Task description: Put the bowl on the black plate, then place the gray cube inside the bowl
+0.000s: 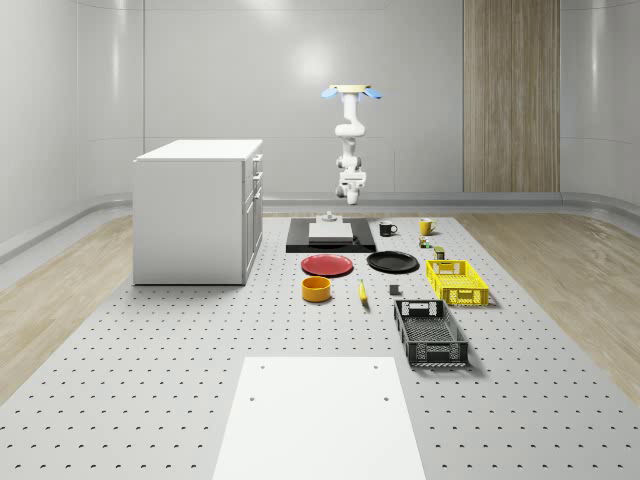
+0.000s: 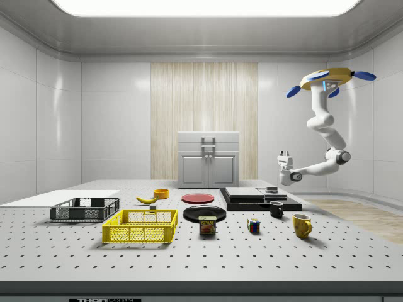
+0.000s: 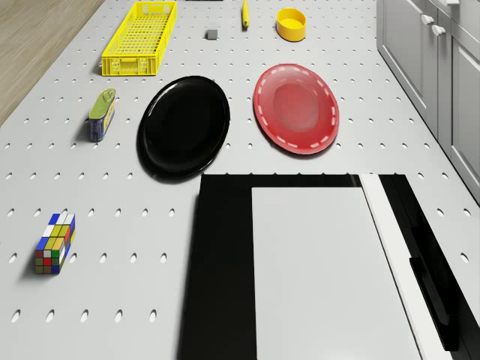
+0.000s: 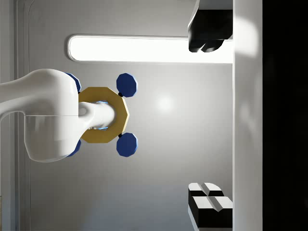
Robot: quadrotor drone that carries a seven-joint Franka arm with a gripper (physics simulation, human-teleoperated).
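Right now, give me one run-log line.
drone: hovering past table's far end | gripper: raised, empty | bowl: off black plate | gray cube: on table

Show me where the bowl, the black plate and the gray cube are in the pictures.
bowl (image 3: 291,25): drone view, on its yellow rim and hollow.
black plate (image 3: 184,124): drone view, on the middle of its flat inside.
gray cube (image 3: 212,34): drone view, on its top face.

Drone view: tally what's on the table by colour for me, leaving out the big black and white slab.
Yellow: 3, crate, bowl, banana
Black: 1, plate
Red: 1, plate
Gray: 1, cube
Multicoloured: 2, puzzle cube, tin can
Total: 8
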